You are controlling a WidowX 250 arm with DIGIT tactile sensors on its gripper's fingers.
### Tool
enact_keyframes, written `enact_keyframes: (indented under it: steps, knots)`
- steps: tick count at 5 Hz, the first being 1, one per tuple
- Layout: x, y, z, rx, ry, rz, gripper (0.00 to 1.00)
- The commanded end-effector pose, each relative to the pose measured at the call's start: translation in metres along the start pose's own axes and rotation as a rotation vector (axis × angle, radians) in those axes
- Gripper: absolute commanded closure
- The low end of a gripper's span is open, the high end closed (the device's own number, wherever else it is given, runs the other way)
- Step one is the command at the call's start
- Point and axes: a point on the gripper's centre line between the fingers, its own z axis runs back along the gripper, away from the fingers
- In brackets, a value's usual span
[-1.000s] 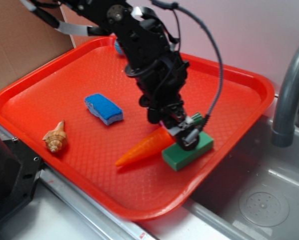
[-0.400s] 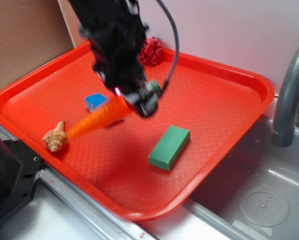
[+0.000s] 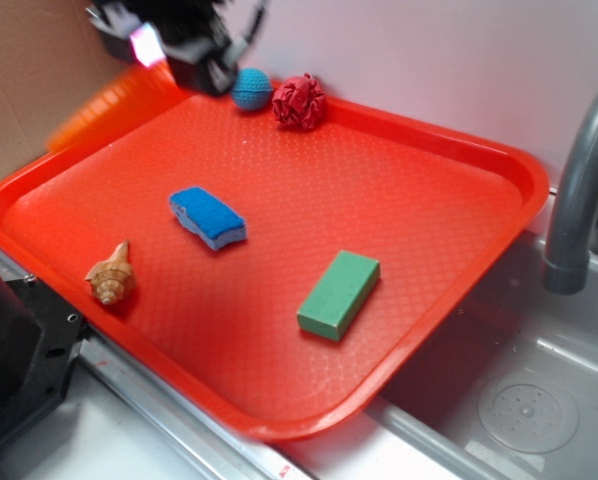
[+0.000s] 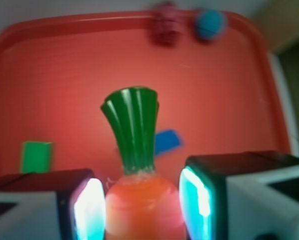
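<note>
My gripper (image 3: pixel 184 50) hangs high over the tray's far left corner, shut on an orange toy carrot (image 3: pixel 104 105) that sticks out blurred to the lower left. In the wrist view the carrot (image 4: pixel 142 205) with its green top sits squeezed between my two fingers (image 4: pixel 89 210), far above the red tray (image 4: pixel 64 75). Nearest to the gripper are a blue ball (image 3: pixel 250 88) and a red crumpled ball (image 3: pixel 299 101) at the tray's back rim.
On the red tray (image 3: pixel 459 200) lie a blue sponge (image 3: pixel 207 217), a green block (image 3: pixel 338 294) and a seashell (image 3: pixel 110 274). A grey faucet (image 3: pixel 579 200) rises over the sink (image 3: pixel 519 400) at the right. Brown cardboard (image 3: pixel 29 90) stands at the left.
The gripper has lifted the carrot from beside the green block and carried it up and to the far left corner. The green block now lies uncovered.
</note>
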Motion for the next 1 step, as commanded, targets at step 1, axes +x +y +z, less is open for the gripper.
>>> enact_keyframes:
  steps: [1]
  knots:
    - [-0.0059,0.0259,0.0268,0.059,-0.078,0.177,1.0]
